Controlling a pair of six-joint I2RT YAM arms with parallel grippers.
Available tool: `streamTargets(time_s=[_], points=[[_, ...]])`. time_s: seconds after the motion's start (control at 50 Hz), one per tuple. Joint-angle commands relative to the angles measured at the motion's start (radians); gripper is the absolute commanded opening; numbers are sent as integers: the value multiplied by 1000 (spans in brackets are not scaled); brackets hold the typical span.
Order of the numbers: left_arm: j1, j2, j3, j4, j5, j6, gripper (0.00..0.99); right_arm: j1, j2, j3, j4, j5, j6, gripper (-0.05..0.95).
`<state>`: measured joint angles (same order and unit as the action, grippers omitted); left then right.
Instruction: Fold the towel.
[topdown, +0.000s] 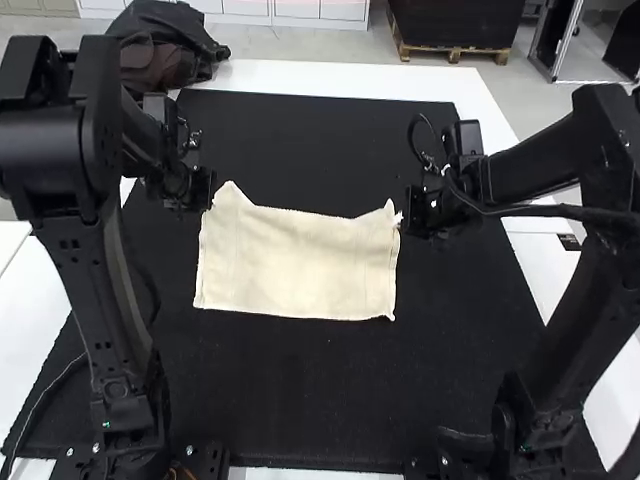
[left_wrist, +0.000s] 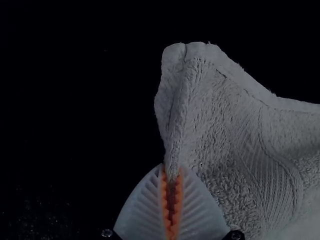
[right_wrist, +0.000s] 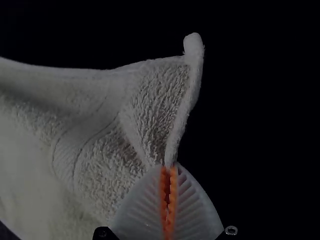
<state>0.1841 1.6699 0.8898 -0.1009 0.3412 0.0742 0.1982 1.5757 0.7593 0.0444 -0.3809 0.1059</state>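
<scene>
High view: towel (topdown: 298, 265) spread, left gripper (left_wrist: 172, 172) and right gripper (right_wrist: 169, 167) pinching its sides toward desk's (topdown: 345, 82) far edge; probably 0 folds done.

towel (topdown: 298, 262) on mat (topdown: 300, 400), between left gripper (topdown: 209, 200) and right gripper (topdown: 404, 214)

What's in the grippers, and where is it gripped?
The towel: the left gripper pinches its left side edge near the far corner, the right gripper its right side edge near the other far corner.
</scene>
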Motion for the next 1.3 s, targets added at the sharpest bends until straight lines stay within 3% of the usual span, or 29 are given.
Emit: streamTargets(time_s=[0.0, 0.16, 0.56, 1.28], points=[[15, -52, -29, 10, -2, 29, 26, -16, -48, -12, 0, -15, 6, -26], [15, -78, -80, 24, -5, 55, 26, -16, -65, -40, -6, -21, 5, -26], [15, -159, -164, 46, -7, 56, 26, -66, -102, -69, -55, -46, -26, -26], [31, -242, -269, 27, -25, 58, 26, -66, -166, -130, -124, -65, -48, -26]])
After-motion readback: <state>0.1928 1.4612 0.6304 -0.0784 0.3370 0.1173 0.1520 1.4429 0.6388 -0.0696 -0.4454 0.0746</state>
